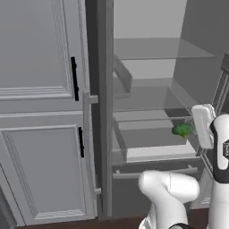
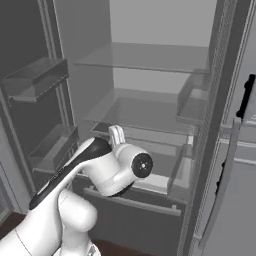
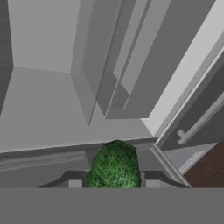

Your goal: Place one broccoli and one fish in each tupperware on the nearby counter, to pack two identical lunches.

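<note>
- Your gripper (image 3: 113,183) is clamped on the broccoli (image 3: 114,165), floret seated between both fingertips
- Broccoli (image 1: 182,130) hangs inside the open fridge (image 1: 147,89), above the drawer (image 1: 154,152)
- Counter and tupperware aren't in frame, so you back out of the fridge first

fridge (image 2: 150,110): open, grey shelves | cabinet doors (image 1: 40,112) | floor (image 3: 210,168): dark wood

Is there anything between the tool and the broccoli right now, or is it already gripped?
Nothing stands between them. The tool is shut on the bright-green lumpy broccoli floret, held between its fingertips in front of the open grey fridge shelves.
</note>
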